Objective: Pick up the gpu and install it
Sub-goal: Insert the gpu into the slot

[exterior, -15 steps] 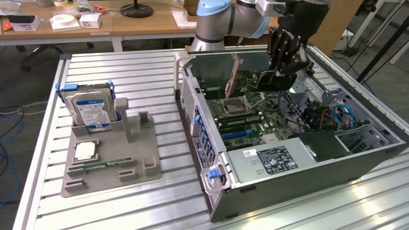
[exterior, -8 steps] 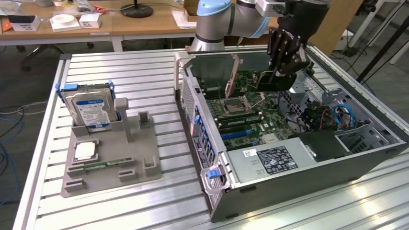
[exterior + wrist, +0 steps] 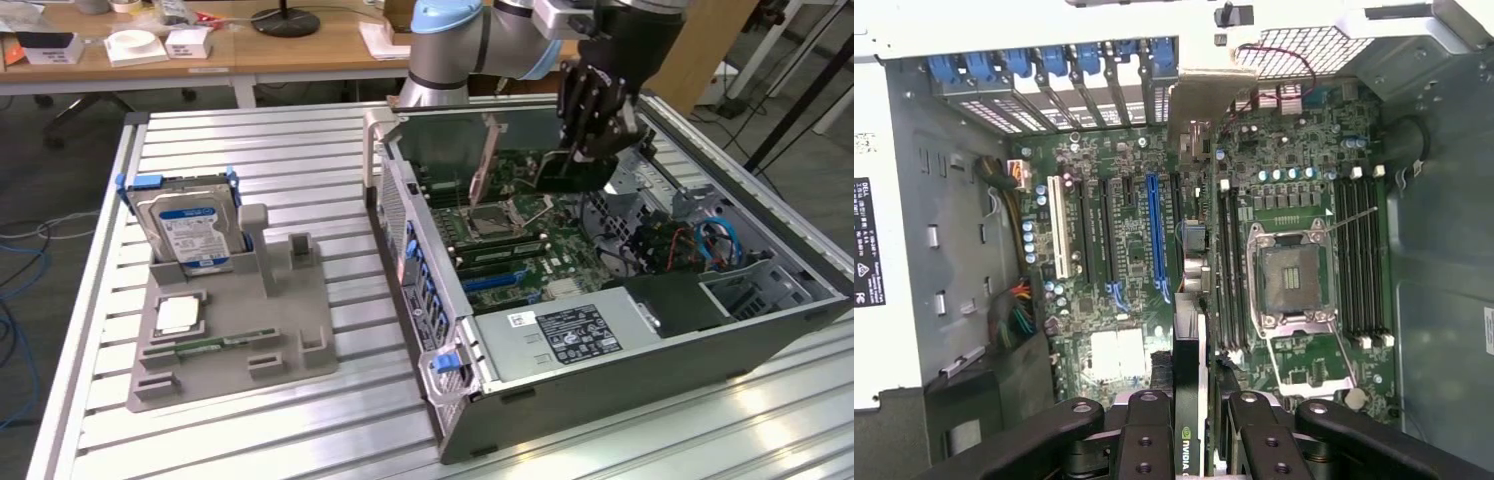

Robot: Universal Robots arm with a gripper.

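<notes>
The ribbed aluminium surface point(image 3: 267, 150) carries an open steel computer case point(image 3: 601, 330), its far corner cut off by the arm. Inside lies the green motherboard point(image 3: 1274, 200), with a bare square CPU socket point(image 3: 1289, 275) and a long blue slot point(image 3: 1154, 235) among black ones. The black claw point(image 3: 587, 165) hangs over the board, clenched on the gpu point(image 3: 1189, 300), a thin card seen edge-on, its lower end hidden between the fingers point(image 3: 1146, 440). On a grey tray point(image 3: 300, 340) well apart stands a blue-labelled hard drive point(image 3: 194, 225).
</notes>
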